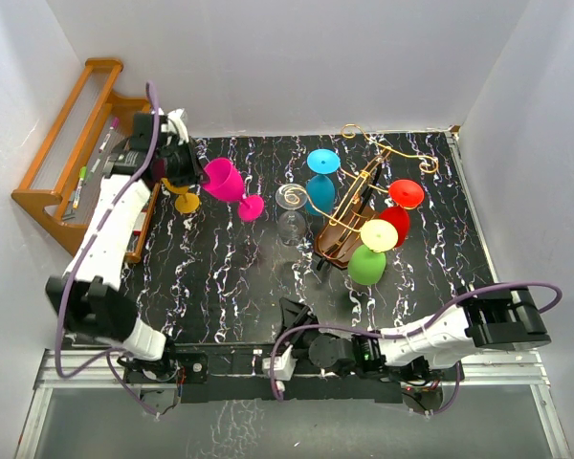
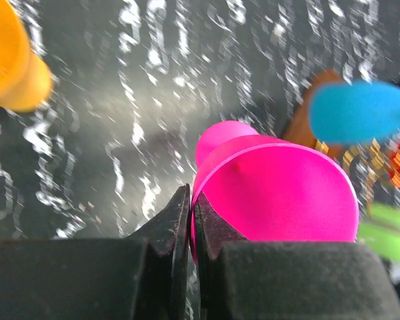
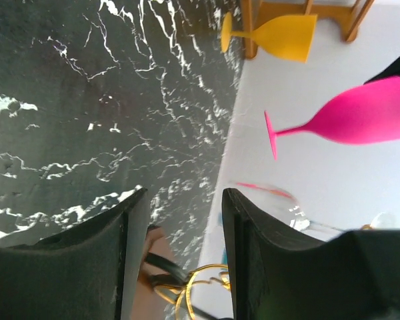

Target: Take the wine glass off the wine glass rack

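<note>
Left gripper (image 2: 192, 197) clamped on the pink wine glass (image 2: 280, 193) rim, we should lower slowly, foot first; right gripper (image 3: 185, 195) sits agape.

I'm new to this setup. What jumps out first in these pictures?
A bright pink wine glass, tilted at the left of the table, its rim pinched in the left end effector. To the right stands the violin-shaped wine glass rack, a blue glass, red glass and green glass among those it carries.
</note>
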Action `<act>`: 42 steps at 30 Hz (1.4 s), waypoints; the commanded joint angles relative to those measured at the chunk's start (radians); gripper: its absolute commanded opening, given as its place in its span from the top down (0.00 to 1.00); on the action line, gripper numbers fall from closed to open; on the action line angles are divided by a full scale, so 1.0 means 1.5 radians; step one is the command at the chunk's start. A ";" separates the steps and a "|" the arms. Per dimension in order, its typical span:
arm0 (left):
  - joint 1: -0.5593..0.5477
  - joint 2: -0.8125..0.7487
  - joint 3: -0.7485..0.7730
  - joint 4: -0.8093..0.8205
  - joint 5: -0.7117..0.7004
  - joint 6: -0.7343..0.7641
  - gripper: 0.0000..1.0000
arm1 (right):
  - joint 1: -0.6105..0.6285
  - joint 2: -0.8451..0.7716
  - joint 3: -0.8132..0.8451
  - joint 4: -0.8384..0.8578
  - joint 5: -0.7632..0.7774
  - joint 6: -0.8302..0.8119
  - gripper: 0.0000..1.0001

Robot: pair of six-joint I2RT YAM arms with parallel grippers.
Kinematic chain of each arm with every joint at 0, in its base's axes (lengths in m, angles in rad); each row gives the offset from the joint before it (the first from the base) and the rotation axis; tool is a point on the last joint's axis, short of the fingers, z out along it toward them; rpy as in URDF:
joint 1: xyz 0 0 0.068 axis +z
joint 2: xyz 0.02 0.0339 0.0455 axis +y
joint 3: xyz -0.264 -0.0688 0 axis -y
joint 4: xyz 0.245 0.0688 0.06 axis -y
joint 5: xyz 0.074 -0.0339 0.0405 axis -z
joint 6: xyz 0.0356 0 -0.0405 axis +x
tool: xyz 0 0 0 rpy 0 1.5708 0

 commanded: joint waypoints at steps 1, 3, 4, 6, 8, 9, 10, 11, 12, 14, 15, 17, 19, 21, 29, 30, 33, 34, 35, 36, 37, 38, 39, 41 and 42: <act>-0.009 0.132 0.105 -0.007 -0.187 0.049 1.00 | 0.012 0.009 0.088 -0.079 0.085 0.210 0.51; -0.011 0.184 0.149 -0.004 -0.225 0.053 1.00 | 0.015 0.023 0.143 -0.168 0.101 0.317 0.51; -0.010 0.211 0.170 -0.001 -0.240 0.052 1.00 | 0.016 0.029 0.167 -0.208 0.106 0.367 0.52; -0.010 0.260 0.208 0.001 -0.264 0.052 1.00 | 0.020 0.039 0.190 -0.245 0.110 0.415 0.54; -0.011 0.309 0.249 0.006 -0.287 0.054 1.00 | 0.030 0.037 0.179 -0.236 0.110 0.415 0.55; -0.011 0.330 0.268 0.007 -0.293 0.055 1.00 | 0.036 0.034 0.168 -0.222 0.111 0.409 0.55; -0.011 0.351 0.290 0.005 -0.298 0.056 1.00 | 0.039 0.031 0.160 -0.211 0.110 0.407 0.55; -0.011 0.372 0.313 -0.003 -0.304 0.056 1.00 | 0.042 0.029 0.155 -0.207 0.108 0.407 0.55; -0.011 0.391 0.337 -0.010 -0.305 0.057 1.00 | 0.044 0.028 0.152 -0.207 0.110 0.411 0.55; -0.011 0.418 0.373 -0.019 -0.306 0.056 1.00 | 0.047 0.026 0.149 -0.213 0.118 0.420 0.56; -0.011 0.427 0.386 -0.021 -0.308 0.056 1.00 | 0.049 0.025 0.147 -0.215 0.121 0.423 0.56; -0.011 0.440 0.402 -0.024 -0.319 0.058 1.00 | 0.050 0.024 0.144 -0.218 0.128 0.429 0.56; -0.011 0.451 0.411 -0.031 -0.337 0.062 1.00 | 0.051 0.021 0.141 -0.220 0.130 0.434 0.56; -0.011 0.454 0.408 -0.034 -0.351 0.064 1.00 | 0.051 0.020 0.138 -0.218 0.132 0.439 0.56; -0.011 0.441 0.381 -0.026 -0.347 0.064 0.76 | 0.050 0.027 0.139 -0.214 0.130 0.447 0.56; -0.011 0.439 0.381 -0.027 -0.348 0.063 0.73 | 0.051 0.028 0.140 -0.214 0.129 0.447 0.56; -0.010 0.427 0.382 -0.028 -0.350 0.061 0.62 | 0.051 0.031 0.143 -0.214 0.130 0.448 0.56; -0.010 0.422 0.382 -0.028 -0.351 0.061 0.62 | 0.050 0.032 0.144 -0.214 0.130 0.448 0.56; -0.011 0.415 0.383 -0.028 -0.353 0.061 0.61 | 0.051 0.032 0.145 -0.214 0.130 0.451 0.56; -0.011 0.406 0.385 -0.029 -0.356 0.059 0.60 | 0.051 0.031 0.146 -0.214 0.129 0.453 0.56; -0.011 0.400 0.384 -0.030 -0.359 0.058 0.60 | 0.051 0.030 0.147 -0.215 0.128 0.453 0.56; -0.011 0.388 0.385 -0.029 -0.362 0.058 0.60 | 0.051 0.028 0.149 -0.217 0.127 0.455 0.56; -0.011 0.369 0.382 -0.026 -0.367 0.055 0.60 | 0.051 0.026 0.153 -0.217 0.126 0.454 0.56; -0.011 0.326 0.359 -0.003 -0.369 0.054 0.59 | 0.051 0.022 0.161 -0.215 0.119 0.446 0.56; -0.011 0.298 0.334 0.018 -0.367 0.054 0.59 | 0.051 0.020 0.167 -0.207 0.116 0.433 0.56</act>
